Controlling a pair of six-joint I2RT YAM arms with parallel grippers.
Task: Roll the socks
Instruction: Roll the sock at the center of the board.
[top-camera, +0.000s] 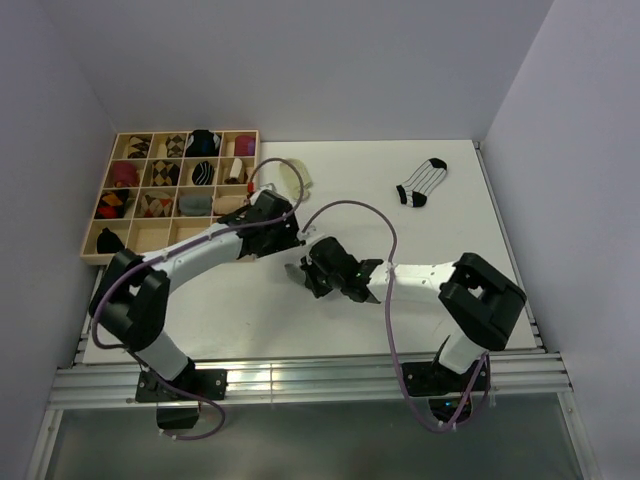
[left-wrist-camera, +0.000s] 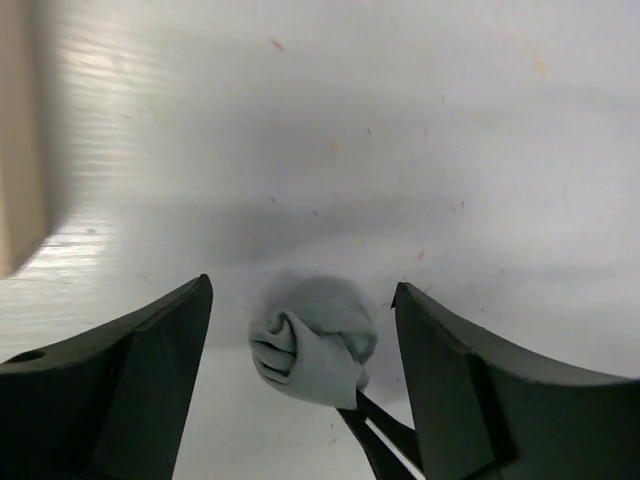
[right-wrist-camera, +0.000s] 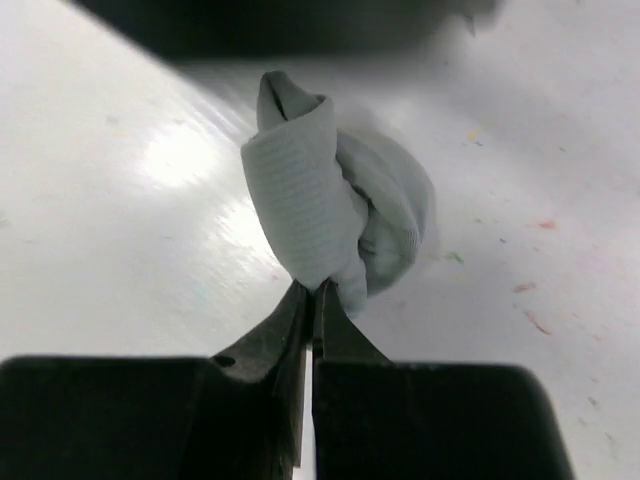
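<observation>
A grey sock (right-wrist-camera: 335, 215), rolled into a ball, is pinched at its lower edge by my right gripper (right-wrist-camera: 313, 290), whose jaws are closed tight on the fabric. In the left wrist view the roll (left-wrist-camera: 315, 345) sits between my open left gripper's (left-wrist-camera: 302, 290) two dark fingers, touching neither; the right gripper's tips (left-wrist-camera: 385, 435) reach in from below. In the top view both grippers meet mid-table, the left (top-camera: 283, 237) just behind the right (top-camera: 303, 272), and the roll shows just left of the right gripper's tips. A white sock with black stripes (top-camera: 422, 182) lies flat at the back right.
A wooden compartment box (top-camera: 92, 243) with several rolled socks stands at the back left; its edge shows in the left wrist view (left-wrist-camera: 20, 150). A pale sock (top-camera: 300, 178) lies beside its right side. White walls enclose the table on three sides.
</observation>
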